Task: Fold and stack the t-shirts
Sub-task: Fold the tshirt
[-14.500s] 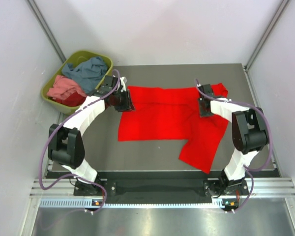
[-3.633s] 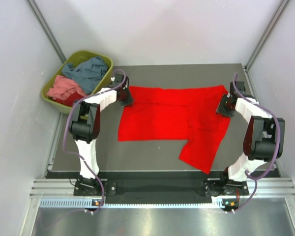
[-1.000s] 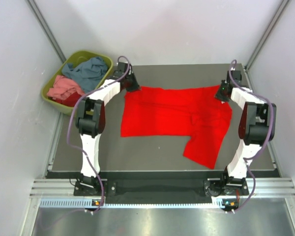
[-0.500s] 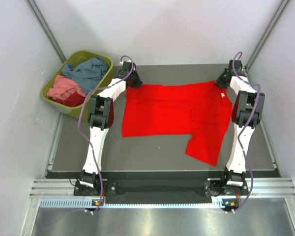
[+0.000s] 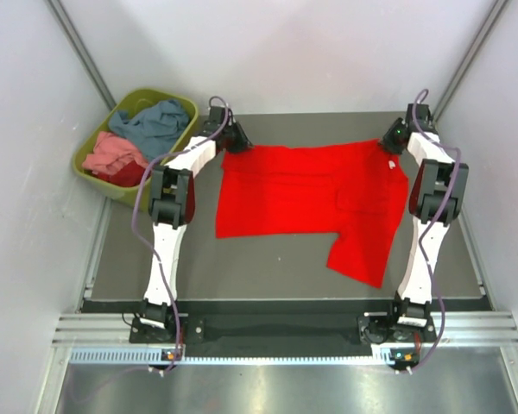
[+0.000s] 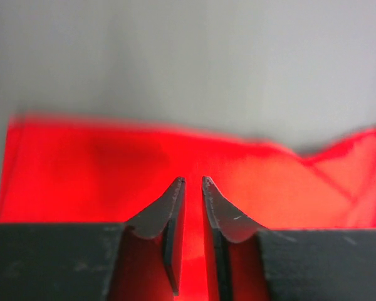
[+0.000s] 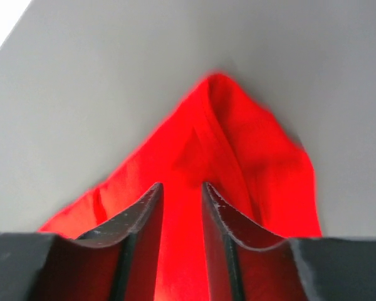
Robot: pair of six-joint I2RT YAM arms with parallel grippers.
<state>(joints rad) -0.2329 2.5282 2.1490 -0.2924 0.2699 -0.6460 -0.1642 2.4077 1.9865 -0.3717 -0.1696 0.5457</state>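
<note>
A bright red t-shirt (image 5: 302,190) lies spread on the dark table (image 5: 259,267), one part hanging toward the near right. My left gripper (image 5: 239,143) is slightly open over its far left corner. My right gripper (image 5: 390,142) is part open over its far right corner. In the left wrist view the jaws (image 6: 191,182) stand nearly closed with red cloth (image 6: 81,163) between them. In the right wrist view the jaws (image 7: 182,187) stand apart over the red cloth (image 7: 250,144). Both arms are stretched far back.
An olive-green tub (image 5: 80,160) stands off the table's far left corner. It holds a slate blue-grey shirt (image 5: 155,121), a salmon pink one (image 5: 112,151) and a darker red one (image 5: 129,175). Grey walls close in on both sides and the back.
Both grippers have moved toward the back of the table, dragging the red shirt's far edge with them. The shirt now lies further back and flatter, and both arms are straighter.
</note>
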